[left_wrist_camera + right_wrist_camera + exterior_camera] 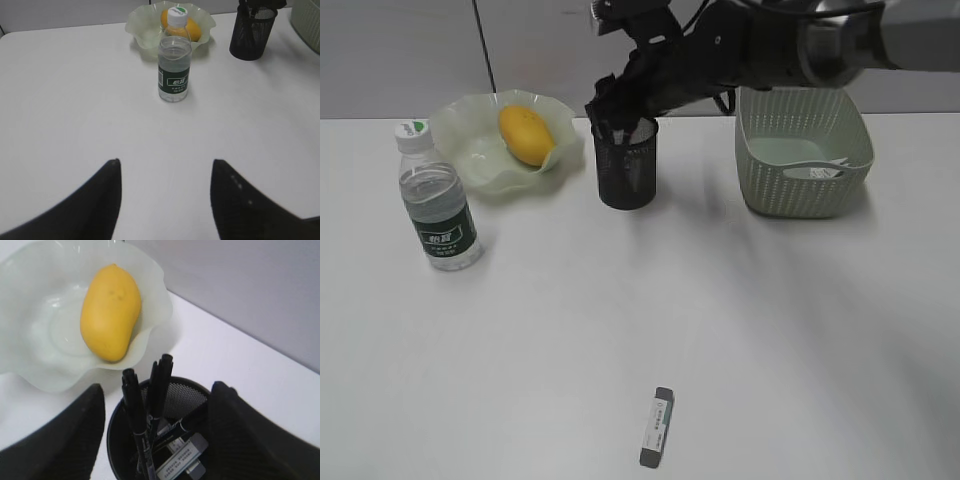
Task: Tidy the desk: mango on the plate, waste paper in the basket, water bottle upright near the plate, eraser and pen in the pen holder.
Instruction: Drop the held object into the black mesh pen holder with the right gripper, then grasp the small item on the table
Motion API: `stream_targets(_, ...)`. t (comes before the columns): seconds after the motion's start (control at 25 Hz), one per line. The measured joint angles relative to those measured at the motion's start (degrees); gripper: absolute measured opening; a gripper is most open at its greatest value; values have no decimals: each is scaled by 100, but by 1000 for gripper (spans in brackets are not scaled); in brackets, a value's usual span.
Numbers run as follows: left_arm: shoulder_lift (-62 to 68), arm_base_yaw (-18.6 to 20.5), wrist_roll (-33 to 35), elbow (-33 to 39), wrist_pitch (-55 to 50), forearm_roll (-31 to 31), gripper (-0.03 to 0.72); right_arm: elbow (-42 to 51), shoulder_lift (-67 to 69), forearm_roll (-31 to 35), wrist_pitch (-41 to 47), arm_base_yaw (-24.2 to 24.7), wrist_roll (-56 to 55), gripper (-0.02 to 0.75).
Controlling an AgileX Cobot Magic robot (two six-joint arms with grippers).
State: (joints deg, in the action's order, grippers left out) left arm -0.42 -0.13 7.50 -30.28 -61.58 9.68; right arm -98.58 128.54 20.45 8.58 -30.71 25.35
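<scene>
Pen holder (pixel 626 165) upright on bench (pixel 740 320), taken as landmark. Inside it, seen from right wrist view: dark pens (pixel 150 410) leaning, one eraser (pixel 182 457) lying low among them. Right gripper (pixel 156 432) directly above the holder's mouth, fingers (pixel 65 435) spread wide to either side of the rim, clamped on nothing. In exterior view that gripper (pixel 620 112) dark and partly merged with the holder's rim.

Left of pen holder: plate (pixel 470 150), mango (pixel 527 134) lying in it. Further left and nearer the camera: water bottle (pixel 437 202) standing upright, cap on, close beside the plate.

Right of pen holder: basket (pixel 802 152), waste paper (pixel 818 170) showing white inside it.

Well in front of pen holder, near the bench's front edge: second eraser (pixel 658 427) lying flat, apart from everything.

Left gripper (pixel 165 200) high over bare bench, well back from the bottle, jaws apart, nothing between them.
</scene>
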Motion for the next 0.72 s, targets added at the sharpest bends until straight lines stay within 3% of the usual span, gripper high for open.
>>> stream_targets(0.16,0,0,0,0,0,0,434,4,-559,37,292,0,-2,521)
stream_targets(0.32,0,0,0,0,0,0,434,-2,-1216,-95,1252,7,-43,498)
stream_targets(0.6,0,0,0,0,0,-38,433,-2,-2034,-1886,4184,26,-971,468)
stream_targets(0.72,0,0,0,0,0,-44,433,-2,-2167,-2152,5340,163,-1228,467)
